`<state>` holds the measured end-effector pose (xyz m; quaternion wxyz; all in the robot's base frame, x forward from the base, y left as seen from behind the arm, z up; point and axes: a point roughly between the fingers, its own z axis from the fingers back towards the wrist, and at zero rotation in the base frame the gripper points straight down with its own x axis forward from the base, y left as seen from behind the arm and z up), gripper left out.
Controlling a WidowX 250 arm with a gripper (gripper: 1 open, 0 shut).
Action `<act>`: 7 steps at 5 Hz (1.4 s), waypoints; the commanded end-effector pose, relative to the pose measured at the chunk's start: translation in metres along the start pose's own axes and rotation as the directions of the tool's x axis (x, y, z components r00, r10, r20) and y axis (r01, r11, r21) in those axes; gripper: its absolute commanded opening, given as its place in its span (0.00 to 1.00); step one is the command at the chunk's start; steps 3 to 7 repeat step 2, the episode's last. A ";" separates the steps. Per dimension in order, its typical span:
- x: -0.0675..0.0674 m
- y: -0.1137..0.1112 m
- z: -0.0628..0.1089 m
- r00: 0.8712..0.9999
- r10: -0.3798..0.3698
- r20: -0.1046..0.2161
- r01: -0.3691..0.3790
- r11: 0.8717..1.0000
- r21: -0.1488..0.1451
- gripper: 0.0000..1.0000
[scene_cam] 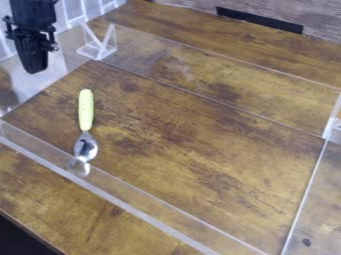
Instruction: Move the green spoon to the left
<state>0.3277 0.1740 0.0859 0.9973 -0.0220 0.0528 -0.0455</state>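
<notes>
Green spoon (84, 124) flat on bench (200, 129), left part; handle toward far side, silver bowl toward near edge; pincer (32, 68) closed, empty, hanging above far-left corner; spoon lies nearer-right of pincer, well apart; long axis near-far.
</notes>
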 end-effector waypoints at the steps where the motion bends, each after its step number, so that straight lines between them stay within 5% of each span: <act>1: -0.001 0.014 0.019 0.998 0.031 0.052 -0.032 0.999 0.034 0.00; 7: -0.003 0.025 0.013 0.998 0.052 0.047 -0.054 0.998 0.026 0.00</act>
